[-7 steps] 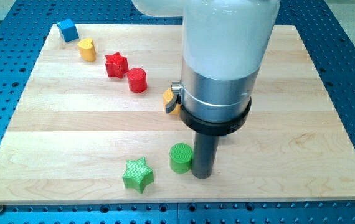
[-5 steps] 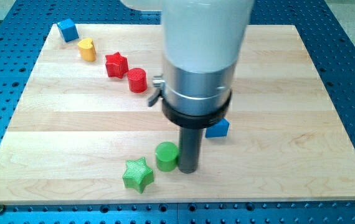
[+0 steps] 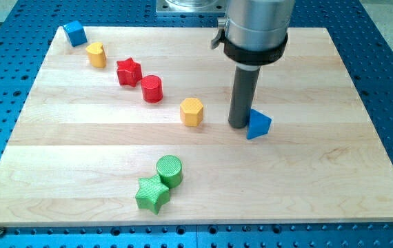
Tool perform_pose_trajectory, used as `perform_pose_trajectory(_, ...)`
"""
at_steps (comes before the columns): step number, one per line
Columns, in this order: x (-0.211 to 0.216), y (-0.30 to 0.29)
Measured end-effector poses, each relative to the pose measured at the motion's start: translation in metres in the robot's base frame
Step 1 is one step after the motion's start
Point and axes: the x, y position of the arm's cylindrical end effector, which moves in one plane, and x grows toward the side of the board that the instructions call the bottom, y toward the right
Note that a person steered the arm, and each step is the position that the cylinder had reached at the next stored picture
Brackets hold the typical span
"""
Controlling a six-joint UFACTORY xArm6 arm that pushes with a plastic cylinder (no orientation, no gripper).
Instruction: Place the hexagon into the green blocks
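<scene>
The yellow hexagon (image 3: pixel 192 111) lies near the board's middle. The green cylinder (image 3: pixel 169 169) and the green star (image 3: pixel 152 193) sit touching each other near the view's bottom, well below the hexagon. My tip (image 3: pixel 239 125) rests on the board to the right of the hexagon, a gap apart from it, and right beside the blue triangle (image 3: pixel 258 125), on its left side.
A blue cube (image 3: pixel 75 32), a yellow heart-like block (image 3: pixel 96 54), a red star (image 3: pixel 129 71) and a red cylinder (image 3: pixel 152 89) run in a diagonal line from the view's top left. The wooden board (image 3: pixel 334 172) is bordered by a blue perforated table.
My tip has left the green cylinder and moved up and right to the blue triangle. The green cylinder was pushed left against the green star. The hexagon is uncovered.
</scene>
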Motion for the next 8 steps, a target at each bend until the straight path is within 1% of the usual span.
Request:
perform_pose_trajectory(1, -0.018, -0.007)
perform_pose_trajectory(2, -0.001, -0.059)
perform_pose_trajectory(3, 0.030, -0.107)
perform_pose_trajectory(5, -0.022, -0.098)
perform_pose_trajectory(6, -0.016, -0.143)
perform_pose_trajectory(7, 0.036, -0.164)
perform_pose_trajectory(8, 0.052, -0.164)
